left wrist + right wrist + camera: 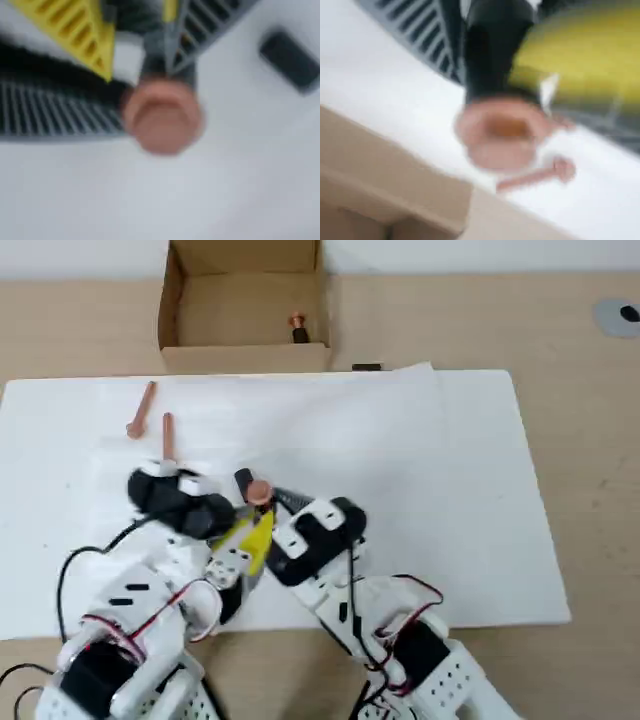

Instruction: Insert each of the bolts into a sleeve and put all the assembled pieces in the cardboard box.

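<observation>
1. Copper-coloured and round, the head of the bolt point(258, 490) sits between the two arms, over the white sheet point(460, 490) that covers the counter point(590, 440). In the right wrist view it caps the end of a black sleeve point(492, 55), so the pair looks joined or nearly so.
2. The right tool point(266, 512) appears clamped on that sleeve, with a grey ribbed finger point(420, 30) on one side and the yellow jaw on the other. The left tool point(232, 508) is just beside the same piece. Whether it grips or stands off, I cannot tell.
3. A loose bolt point(140, 410) and a second bolt point(167, 435) lie on the sheet near the left arm. A spare sleeve point(290, 60) lies flat close to the held piece. One assembled piece point(297, 328) is already in the cardboard box point(245, 358).
4. The bolts look light, stiff and smooth, so a round shank is likely to roll or slip. The best hold is probably across the shank just below the head.
5. The sleeve looks like a rigid tube. Gripping its middle keeps the mouth free.
6. Once joined, the bolt may slide out if the piece tips head-down, so carrying it level or head-up seems safer.
</observation>
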### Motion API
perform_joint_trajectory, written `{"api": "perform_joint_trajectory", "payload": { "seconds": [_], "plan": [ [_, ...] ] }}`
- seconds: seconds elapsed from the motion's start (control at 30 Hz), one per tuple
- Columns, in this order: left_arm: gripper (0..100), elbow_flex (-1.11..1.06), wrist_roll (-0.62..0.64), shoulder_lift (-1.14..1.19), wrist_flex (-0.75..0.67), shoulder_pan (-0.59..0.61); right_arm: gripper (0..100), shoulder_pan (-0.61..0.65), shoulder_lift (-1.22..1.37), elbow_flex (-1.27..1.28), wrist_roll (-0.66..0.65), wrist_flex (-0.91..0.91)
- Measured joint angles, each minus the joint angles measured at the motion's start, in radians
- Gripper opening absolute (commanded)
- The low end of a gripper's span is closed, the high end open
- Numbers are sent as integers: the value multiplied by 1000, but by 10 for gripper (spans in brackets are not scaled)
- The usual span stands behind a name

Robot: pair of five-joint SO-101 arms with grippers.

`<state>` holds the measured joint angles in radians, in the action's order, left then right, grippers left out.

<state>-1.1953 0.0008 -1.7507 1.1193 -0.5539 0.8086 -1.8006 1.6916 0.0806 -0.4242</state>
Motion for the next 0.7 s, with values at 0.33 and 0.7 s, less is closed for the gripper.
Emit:
{"api": "perform_joint_trajectory", "payload": {
  "seconds": [0.33, 0.7],
  "plan": [
    [121, 104, -61, 0, 157, -2, 10, 2, 0, 0, 0, 2],
    [119, 193, -60, 0, 233, 17, 10, 2, 0, 0, -18, -15]
  ]
}}
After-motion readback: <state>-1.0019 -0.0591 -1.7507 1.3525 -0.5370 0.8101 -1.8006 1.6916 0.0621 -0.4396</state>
